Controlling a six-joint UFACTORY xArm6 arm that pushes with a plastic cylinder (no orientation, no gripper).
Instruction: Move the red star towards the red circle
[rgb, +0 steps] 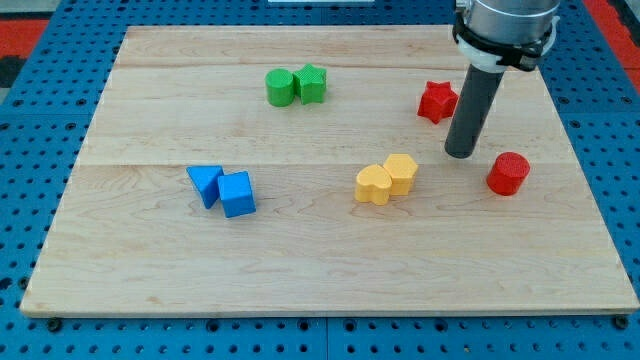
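While the red star (437, 102) lay in the upper right of the frame, close to the board's far edge, it stood apart from everything else, with bare wood all around it. Below it and further toward the right sat the red circle (508, 173), a short round block, well clear of the star. My tip (461, 153) stood between the two, just below and to the right of the star and to the left of the circle, touching neither. As for a hand, there was none to open or close: the arm ended in a plain dark rod.

Judging by that placing, the push had not yet begun, and the tip was on the wrong side for it. The next move seemed to call for bringing the tip round to the star's upper left, then driving it down and to the right along the line to the circle, squarely enough that the star's points would not make it spin off course.

Further out, the yellow pair (386, 180) lay touching each other near the centre, left of the tip. Two green blocks (296, 85) sat together at upper centre, and two blue blocks (222, 189) touched at the lower left of the wooden board (300, 280).
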